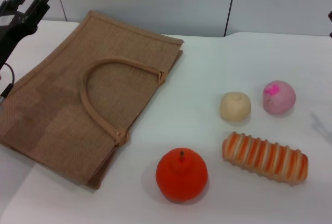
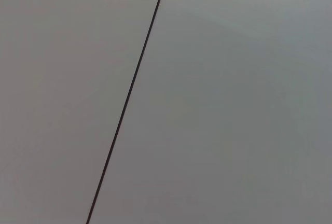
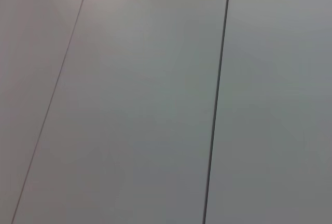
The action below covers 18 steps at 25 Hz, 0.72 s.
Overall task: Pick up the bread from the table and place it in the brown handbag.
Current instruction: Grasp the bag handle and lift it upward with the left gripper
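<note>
- Head view: the bread point(image 1: 265, 157) lies flat on the table point(image 1: 207, 68) at the near right, untouched, the orange fruit point(image 1: 181, 175) to its left.
- Farther back on the right sit the beige bun point(image 1: 235, 106) and the pink bun point(image 1: 279, 97), both clear of the loaf.
- Brown handbag point(image 1: 83, 94) lies flat on the left — handles on top, mouth facing right, apparently collapsed.
- Left gripper point(image 1: 27, 3) is raised at the far left, beyond the bag; fingers appear wide open, holding nothing.
- Right gripper is out of sight; fingers cannot be told. Both wrist views show only blank wall panels.
- Assessment: pick-up not yet begun. Next move calls for an arm — likely the right, being nearer — to descend over the loaf and close across its narrow width.
</note>
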Each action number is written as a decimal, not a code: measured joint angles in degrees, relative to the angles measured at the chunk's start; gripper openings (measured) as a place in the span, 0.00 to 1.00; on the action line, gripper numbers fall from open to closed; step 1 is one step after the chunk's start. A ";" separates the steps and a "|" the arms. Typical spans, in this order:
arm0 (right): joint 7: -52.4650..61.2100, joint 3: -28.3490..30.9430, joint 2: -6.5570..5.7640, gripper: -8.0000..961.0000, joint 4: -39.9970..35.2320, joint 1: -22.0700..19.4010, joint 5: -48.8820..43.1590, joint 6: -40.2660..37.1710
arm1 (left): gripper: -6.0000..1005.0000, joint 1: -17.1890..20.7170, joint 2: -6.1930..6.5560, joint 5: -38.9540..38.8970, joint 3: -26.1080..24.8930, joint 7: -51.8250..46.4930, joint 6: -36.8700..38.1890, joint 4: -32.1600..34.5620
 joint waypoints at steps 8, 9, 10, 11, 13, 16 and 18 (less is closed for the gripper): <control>0.00 0.00 0.00 0.89 0.00 0.00 0.00 0.02 | 0.74 0.00 0.00 0.00 0.00 0.00 0.00 0.00; 0.00 0.00 0.00 0.89 0.00 0.00 0.00 0.03 | 0.74 0.00 0.00 0.00 0.00 0.00 0.00 0.00; 0.00 0.00 0.00 0.89 0.00 0.00 0.00 0.04 | 0.74 0.00 0.00 0.00 0.00 0.00 0.00 0.00; 0.00 0.00 0.00 0.89 0.00 0.00 0.00 0.05 | 0.74 0.00 0.00 0.00 0.00 0.00 0.00 0.00; 0.00 0.00 0.00 0.89 0.00 0.00 0.00 0.06 | 0.74 0.00 0.01 0.02 0.00 -0.07 -0.05 0.00; 0.00 0.00 0.00 0.89 0.07 0.00 0.00 0.31 | 0.74 -0.21 0.22 0.88 0.05 -3.63 -0.77 -0.38; 0.00 0.00 0.00 0.89 0.24 0.00 0.01 0.84 | 0.74 -0.79 0.59 3.16 0.11 -9.86 -1.64 -1.86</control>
